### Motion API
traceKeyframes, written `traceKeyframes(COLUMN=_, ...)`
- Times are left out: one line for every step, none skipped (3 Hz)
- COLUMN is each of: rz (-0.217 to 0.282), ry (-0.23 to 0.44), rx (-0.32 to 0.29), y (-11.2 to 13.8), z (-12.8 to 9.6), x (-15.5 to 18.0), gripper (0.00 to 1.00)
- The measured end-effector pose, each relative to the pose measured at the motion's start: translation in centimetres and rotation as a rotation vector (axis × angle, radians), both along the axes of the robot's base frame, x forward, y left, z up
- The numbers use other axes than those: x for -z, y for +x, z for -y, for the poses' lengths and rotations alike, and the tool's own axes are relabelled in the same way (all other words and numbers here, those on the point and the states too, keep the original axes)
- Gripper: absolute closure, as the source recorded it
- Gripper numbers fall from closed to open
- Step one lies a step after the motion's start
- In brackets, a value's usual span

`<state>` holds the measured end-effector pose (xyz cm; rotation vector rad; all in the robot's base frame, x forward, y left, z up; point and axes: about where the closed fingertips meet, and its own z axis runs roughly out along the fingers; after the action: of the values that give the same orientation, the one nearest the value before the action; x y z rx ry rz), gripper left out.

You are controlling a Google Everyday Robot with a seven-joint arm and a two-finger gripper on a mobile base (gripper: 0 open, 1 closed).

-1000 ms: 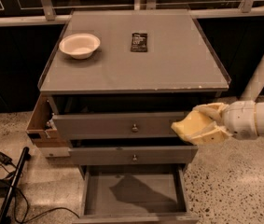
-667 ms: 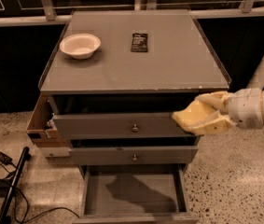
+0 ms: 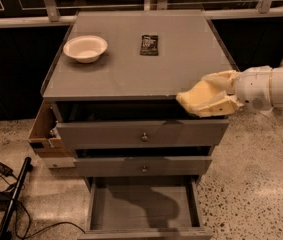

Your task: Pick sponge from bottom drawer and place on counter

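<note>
My gripper [image 3: 203, 98] reaches in from the right on a white arm, level with the counter's front right edge. Its yellowish fingers [image 3: 222, 80] are shut on the pale-yellow sponge [image 3: 191, 100], which hangs in the air just in front of and slightly above that edge. The counter [image 3: 131, 66] is a flat grey cabinet top. Below, the bottom drawer [image 3: 143, 209] is pulled out, and its grey floor shows nothing lying in it.
A white bowl [image 3: 85, 48] sits at the counter's back left, a dark packet [image 3: 149, 44] at the back middle. Two knobbed drawers [image 3: 142, 135] stand slightly open above the bottom one. A wooden box [image 3: 43, 134] juts out at the left; cables and a pole [image 3: 12, 200] lie on the floor.
The gripper has risen with the sponge, from in front of the top drawer up to the level of the counter's front edge. Nothing else has moved.
</note>
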<state>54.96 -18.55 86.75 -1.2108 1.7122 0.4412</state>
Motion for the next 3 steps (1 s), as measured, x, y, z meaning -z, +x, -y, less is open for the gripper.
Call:
traceKeyframes(rz=0.025, ry=-0.015, rx=-0.014, y=2.8, z=-1.9, x=-1.2, gripper=1.00)
traceKeyframes(rz=0.014, ry=-0.046, rx=-0.025, y=5.7, z=-3.5, x=-1.7, gripper=1.00)
traceKeyframes(rz=-0.023, ry=-0.074, rx=-0.032, y=8.4, z=-4.9, x=-1.7, gripper=1.00)
